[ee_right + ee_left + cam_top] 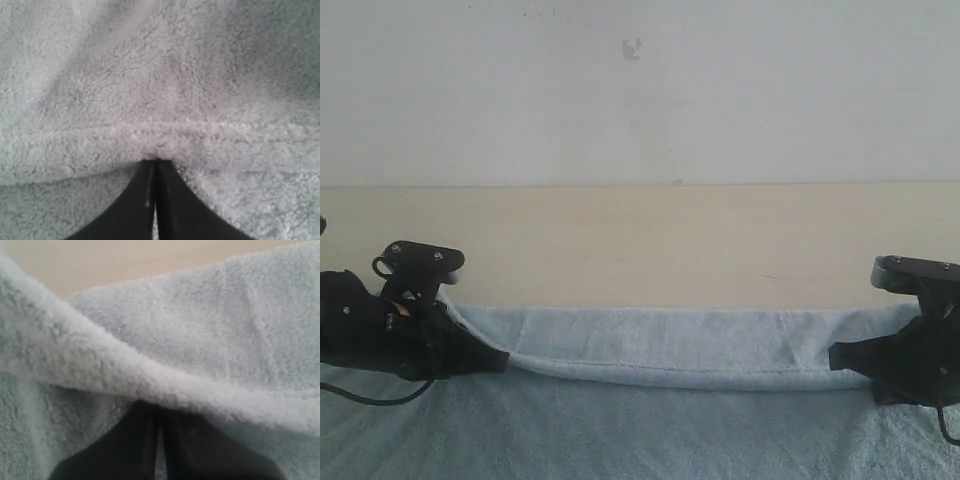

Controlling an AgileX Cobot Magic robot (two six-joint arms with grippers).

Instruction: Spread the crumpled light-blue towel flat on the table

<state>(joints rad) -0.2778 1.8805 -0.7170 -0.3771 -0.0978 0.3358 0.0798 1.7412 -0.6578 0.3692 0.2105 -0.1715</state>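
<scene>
On beige worktop, towel mostly spread; far hem folded back, clamped in closed left pincer and right pincer; unfolding left.

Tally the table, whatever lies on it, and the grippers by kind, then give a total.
table: 1
towel: 1
grippers: 2 (left gripper, right gripper, jaws of both shut on the towel)
total: 4
</scene>
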